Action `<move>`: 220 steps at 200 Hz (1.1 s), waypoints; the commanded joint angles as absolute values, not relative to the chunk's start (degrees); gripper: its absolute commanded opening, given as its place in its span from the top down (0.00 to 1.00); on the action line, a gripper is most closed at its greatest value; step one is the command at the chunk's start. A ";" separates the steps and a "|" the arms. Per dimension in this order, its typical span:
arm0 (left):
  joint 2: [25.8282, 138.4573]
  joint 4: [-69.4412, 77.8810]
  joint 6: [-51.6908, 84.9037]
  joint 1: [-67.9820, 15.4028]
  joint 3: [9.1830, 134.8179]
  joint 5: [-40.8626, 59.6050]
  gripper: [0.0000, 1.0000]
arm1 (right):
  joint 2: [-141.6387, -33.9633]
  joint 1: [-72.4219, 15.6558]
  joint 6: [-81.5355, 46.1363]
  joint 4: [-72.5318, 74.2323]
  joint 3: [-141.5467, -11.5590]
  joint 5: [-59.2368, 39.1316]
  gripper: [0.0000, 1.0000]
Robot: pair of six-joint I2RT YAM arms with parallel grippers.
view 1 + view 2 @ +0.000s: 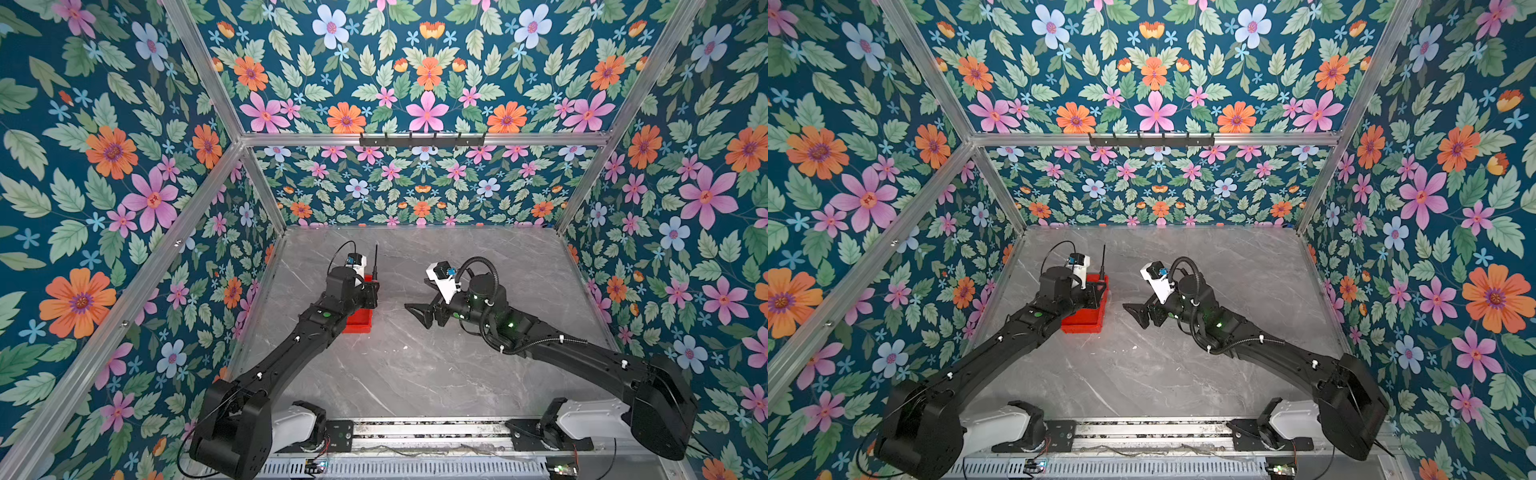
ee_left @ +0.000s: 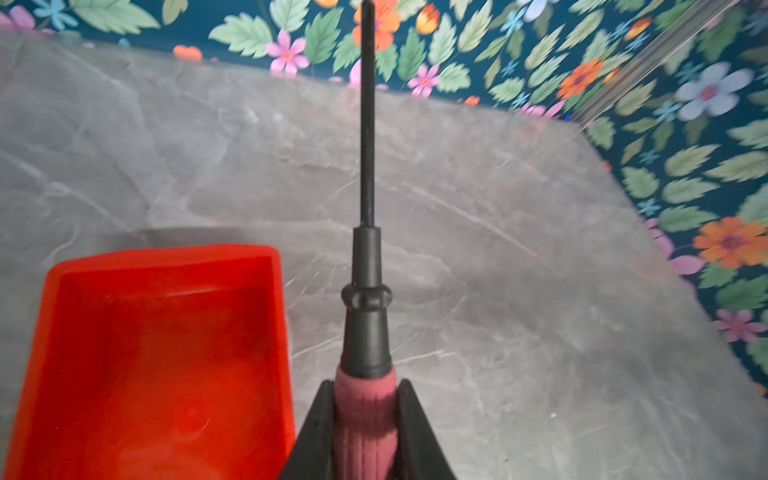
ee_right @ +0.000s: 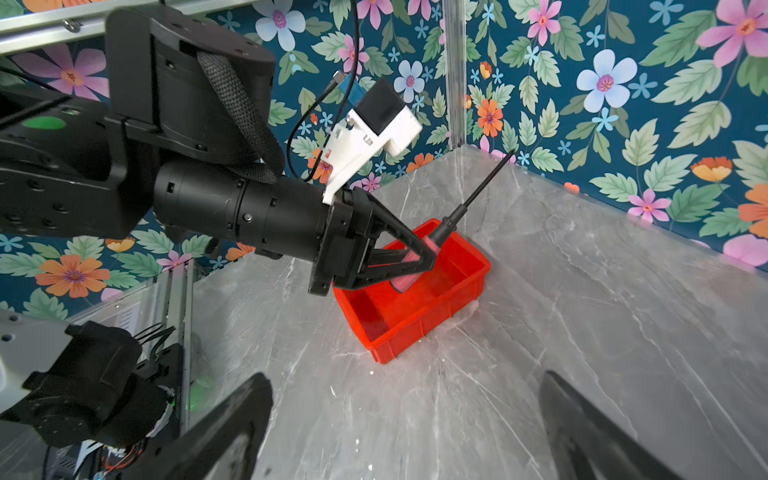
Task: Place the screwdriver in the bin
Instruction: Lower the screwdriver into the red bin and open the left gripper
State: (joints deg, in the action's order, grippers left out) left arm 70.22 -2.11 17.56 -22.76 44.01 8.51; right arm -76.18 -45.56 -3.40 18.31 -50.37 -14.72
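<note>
**Q:** What is being shown, from the largest element down?

**A:** A floral-papered enclosure (image 1: pixel 124 166) is surrounding a grey marbled tabletop (image 1: pixel 415 365). The left arm (image 1: pixel 291 345) is reaching over the bright red bin (image 1: pixel 1081 324). The right arm (image 1: pixel 582 353) is standing well apart from it, nearer the middle of the table

**Q:** How are the two claws standing?

**A:** The left gripper (image 2: pixel 365 390) is clamping the screwdriver (image 2: pixel 368 332) by its pinkish ribbed handle, one jaw pressing on each side. The right gripper (image 1: pixel 417 316) is gaping wide and holding nothing. In its own wrist view only bare tabletop is showing between its fingers (image 3: pixel 232 415)

**Q:** Where is the screwdriver sitting relative to the bin?

**A:** It is hanging tilted in the grip, butt end down. In the right wrist view the butt is sitting over the bin's open interior, while the thin black shaft (image 3: pixel 478 191) is pointing up and out past the rim toward the back wall. Whether the butt is touching the bin's floor cannot be told

**Q:** Which step is in hand, and what is the next move calling for?

**A:** As a judgement, the carry is all but complete and the placing is in hand. The next move is calling for lowering and levelling the tool so the shaft comes inside the walls, then parting the left jaws. Letting go at this tilt is risking the shaft catching on the rim or the tool tipping out

**Q:** Is any brand, label or writing showing?

**A:** None is legible in any view; only green indicator lights (image 1: pixel 327 314) are glowing on the arms
</note>
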 commanded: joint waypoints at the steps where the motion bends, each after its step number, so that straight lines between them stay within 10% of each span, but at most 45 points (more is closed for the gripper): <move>1: 72.07 -12.61 13.79 -21.93 46.12 2.05 1.00 | -78.35 -46.22 -1.49 20.97 -51.84 -16.02 0.01; 193: 92.92 -20.35 13.09 -18.30 53.71 -4.83 1.00 | -81.02 -47.29 -0.88 18.56 -52.46 -18.27 0.01; 220: 93.16 -20.45 13.42 -18.33 54.53 -4.91 0.86 | -80.95 -47.29 -0.79 18.15 -52.75 -18.39 0.01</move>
State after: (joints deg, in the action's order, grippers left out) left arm 93.06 -19.97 12.84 -18.39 53.89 -4.54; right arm -81.14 -47.24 -1.83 18.59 -52.38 -17.69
